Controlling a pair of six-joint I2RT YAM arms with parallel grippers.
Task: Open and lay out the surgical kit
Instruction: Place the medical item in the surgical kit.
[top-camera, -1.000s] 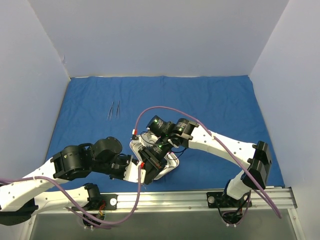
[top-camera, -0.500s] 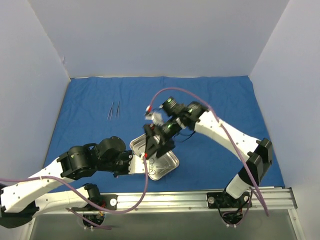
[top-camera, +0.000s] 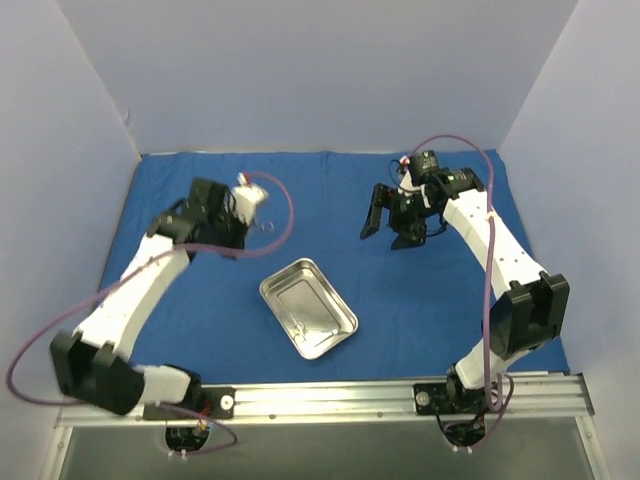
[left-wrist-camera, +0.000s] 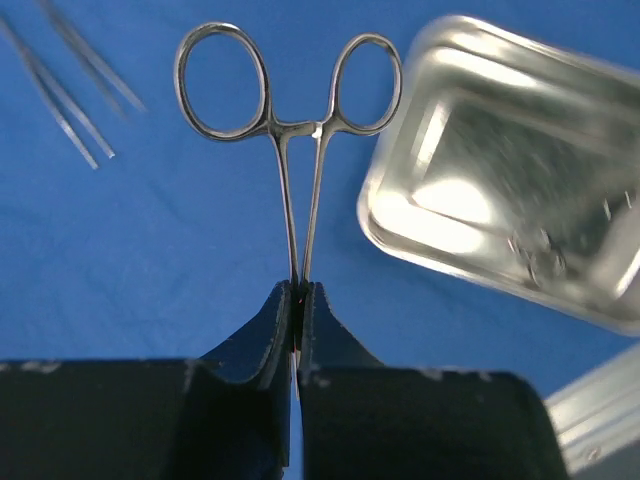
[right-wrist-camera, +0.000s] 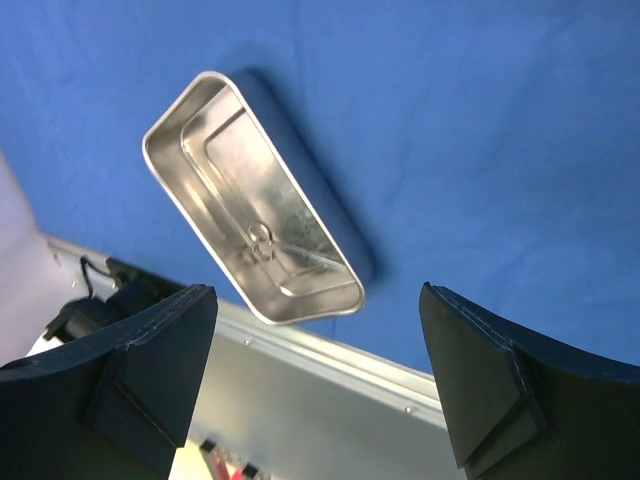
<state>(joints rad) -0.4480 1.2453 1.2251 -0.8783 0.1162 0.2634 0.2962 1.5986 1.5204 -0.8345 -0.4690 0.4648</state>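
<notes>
The blue cloth wrap (top-camera: 330, 190) lies spread flat over the table. The steel tray (top-camera: 308, 307) sits on it near the front middle, with one ring-handled instrument (right-wrist-camera: 262, 243) inside. My left gripper (left-wrist-camera: 300, 295) is shut on the tips of ring-handled forceps (left-wrist-camera: 295, 120), held above the cloth at the back left (top-camera: 258, 228). Two thin tweezers (left-wrist-camera: 60, 95) lie on the cloth just beyond them. My right gripper (right-wrist-camera: 318, 295) is open and holds nothing, up over the cloth at the back right (top-camera: 388, 230), facing the tray (right-wrist-camera: 250, 235).
Pale walls close in the back and both sides. An aluminium rail (top-camera: 330, 395) runs along the near edge in front of the tray. A purple cable (top-camera: 275, 200) loops beside the left wrist.
Both arms left the tray. The left gripper shut on the forceps and carried them to the back left. The right gripper opened and swung to the back right.
</notes>
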